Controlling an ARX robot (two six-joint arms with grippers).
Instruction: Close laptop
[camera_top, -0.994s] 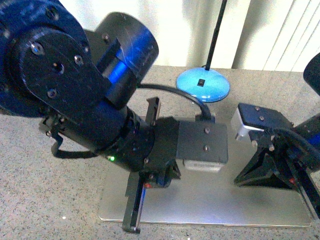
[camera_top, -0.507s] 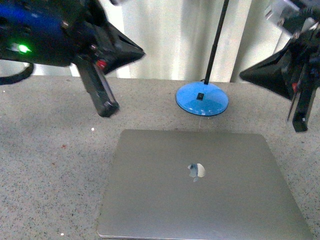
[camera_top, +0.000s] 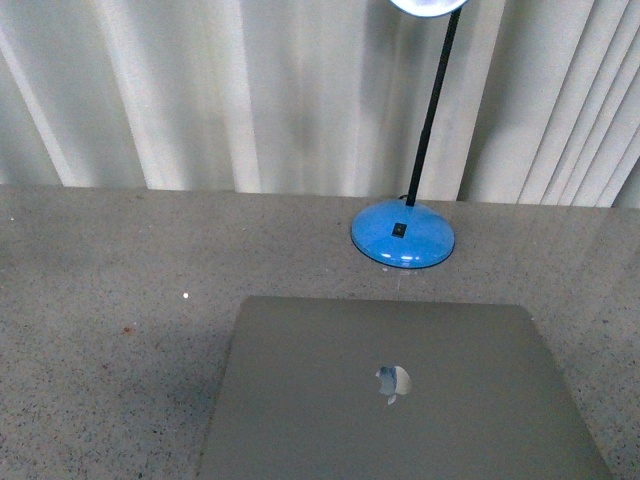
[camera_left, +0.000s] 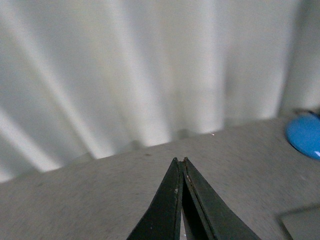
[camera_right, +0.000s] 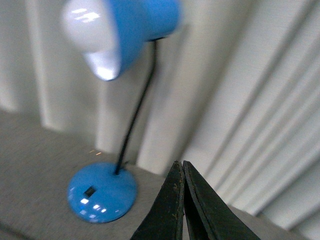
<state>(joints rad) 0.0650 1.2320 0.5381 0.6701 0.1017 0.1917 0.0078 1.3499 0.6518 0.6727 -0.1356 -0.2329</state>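
Laptop (camera_top: 400, 400) lies lid-down on tabletop (camera_top: 120, 260) (task looks done), long edge across me, low beneath both hands; left hand (camera_left: 181, 161) and right hand (camera_right: 179, 164) each pressed together, well apart from it.

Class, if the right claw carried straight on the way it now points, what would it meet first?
Probably the pale curtain. The shut right claw aims clear of the blue lamp, though depth is hard to judge here.
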